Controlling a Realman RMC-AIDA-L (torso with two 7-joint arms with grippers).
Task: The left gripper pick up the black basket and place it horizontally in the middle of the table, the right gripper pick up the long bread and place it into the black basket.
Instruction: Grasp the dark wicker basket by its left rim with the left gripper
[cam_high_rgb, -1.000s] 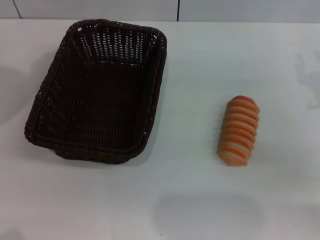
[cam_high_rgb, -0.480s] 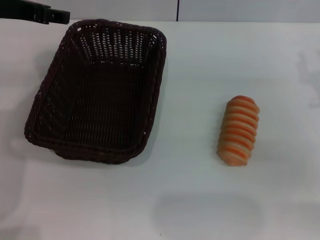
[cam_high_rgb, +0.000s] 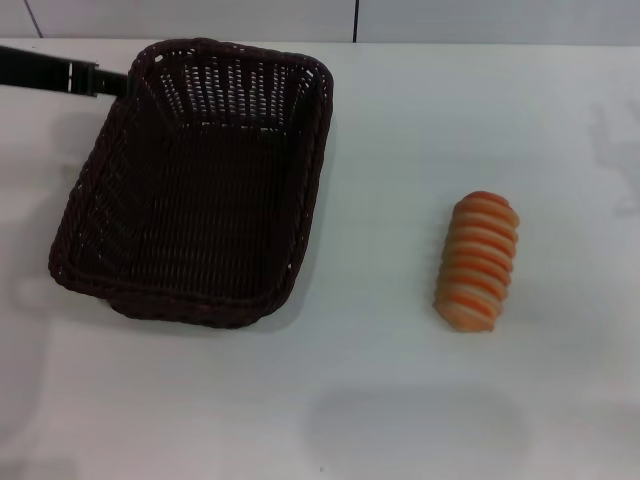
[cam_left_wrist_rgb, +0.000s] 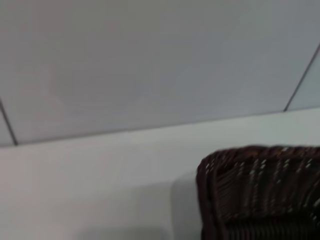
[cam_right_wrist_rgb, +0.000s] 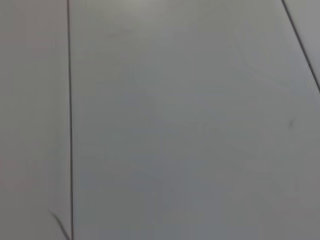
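The black basket (cam_high_rgb: 195, 185) lies empty on the left half of the white table (cam_high_rgb: 400, 130), its long side running away from me. My left gripper (cam_high_rgb: 112, 80) reaches in from the left edge as a black bar, its tip at the basket's far left corner. The left wrist view shows one corner of the basket's braided rim (cam_left_wrist_rgb: 260, 192) close by. The long bread (cam_high_rgb: 478, 262), orange-and-cream striped, lies on the table to the right of the basket, well apart from it. My right gripper is out of view.
A grey panelled wall (cam_high_rgb: 450, 20) runs along the table's far edge. The right wrist view shows only grey panels with dark seams (cam_right_wrist_rgb: 69, 100). Open tabletop lies between the basket and the bread and along the near edge.
My left gripper came into the head view at the top left and has moved down, up to the basket's far left corner. The basket and bread have not moved.
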